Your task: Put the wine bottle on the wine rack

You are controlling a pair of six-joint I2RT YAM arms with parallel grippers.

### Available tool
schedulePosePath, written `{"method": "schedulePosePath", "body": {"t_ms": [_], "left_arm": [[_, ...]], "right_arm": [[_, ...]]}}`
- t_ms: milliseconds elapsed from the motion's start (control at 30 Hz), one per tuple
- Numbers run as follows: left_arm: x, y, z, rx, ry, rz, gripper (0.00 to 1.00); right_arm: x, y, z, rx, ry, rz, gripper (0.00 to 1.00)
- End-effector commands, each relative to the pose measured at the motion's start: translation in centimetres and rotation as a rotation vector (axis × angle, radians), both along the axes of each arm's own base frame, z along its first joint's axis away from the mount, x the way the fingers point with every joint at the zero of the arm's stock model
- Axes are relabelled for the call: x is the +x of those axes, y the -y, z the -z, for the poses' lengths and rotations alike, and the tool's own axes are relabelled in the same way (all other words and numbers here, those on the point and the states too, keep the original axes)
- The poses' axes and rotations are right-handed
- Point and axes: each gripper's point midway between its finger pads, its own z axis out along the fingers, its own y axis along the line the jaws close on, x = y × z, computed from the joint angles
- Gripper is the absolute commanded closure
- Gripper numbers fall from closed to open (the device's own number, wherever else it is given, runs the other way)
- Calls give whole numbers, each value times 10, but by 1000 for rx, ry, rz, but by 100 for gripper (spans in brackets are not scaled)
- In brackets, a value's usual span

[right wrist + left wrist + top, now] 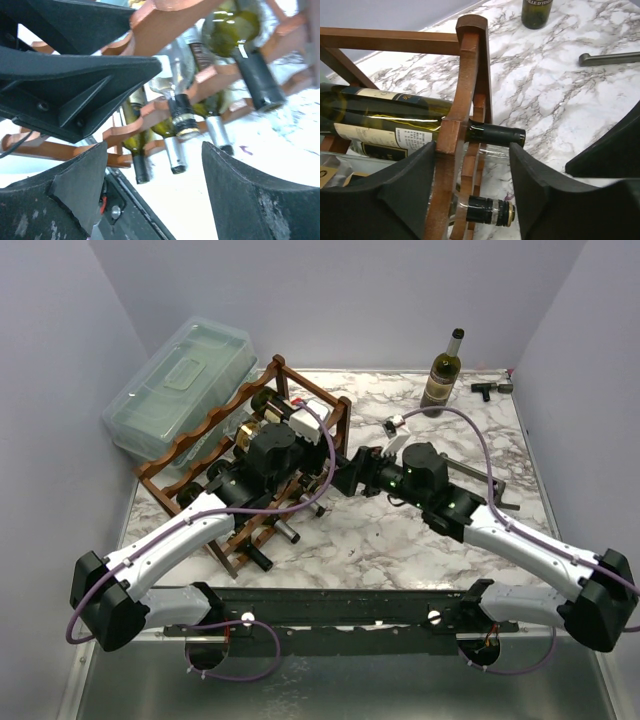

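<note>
The reddish-brown wine rack [195,445] stands at the left of the marble table and holds several bottles lying down. A green wine bottle [395,115] lies in its top tier, neck [496,134] poking past the scalloped rail [462,100]. My left gripper [312,418] is open over the rack's right end; in the left wrist view it [472,150] straddles the rail and that neck without closing on them. My right gripper [347,476] is open and empty just right of the rack, facing the bottle necks [177,117]. Another wine bottle [441,375] stands upright at the back right.
A clear plastic lidded box [180,385] sits behind the rack at the back left. A metal tool [610,58] lies on the table behind the right arm. A small black part [490,388] lies by the standing bottle. Walls close in on three sides.
</note>
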Motion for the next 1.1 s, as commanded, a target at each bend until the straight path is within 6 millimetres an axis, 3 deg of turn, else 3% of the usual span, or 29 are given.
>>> {"method": "schedulePosePath", "body": {"t_ms": [0, 100, 267, 433, 633, 767, 1067], "left_arm": [[-15, 13, -14, -56, 23, 73, 34], [-17, 12, -18, -64, 29, 75, 26], [-16, 7, -24, -69, 48, 51, 17], [-15, -5, -33, -62, 101, 15, 11], [-14, -16, -41, -76, 137, -29, 9], [-14, -18, -42, -74, 144, -34, 8], [-18, -23, -53, -86, 172, -40, 6]], "right_arm": [[-3, 53, 34, -240, 0, 146, 20], [1, 85, 26, -311, 42, 260, 15], [14, 126, -5, -383, 147, 422, 3], [43, 145, -37, -447, 217, 562, 0], [97, 158, -69, -481, 249, 695, 0], [142, 188, -85, -487, 224, 802, 0], [215, 261, -127, -522, 265, 1039, 0]]}}
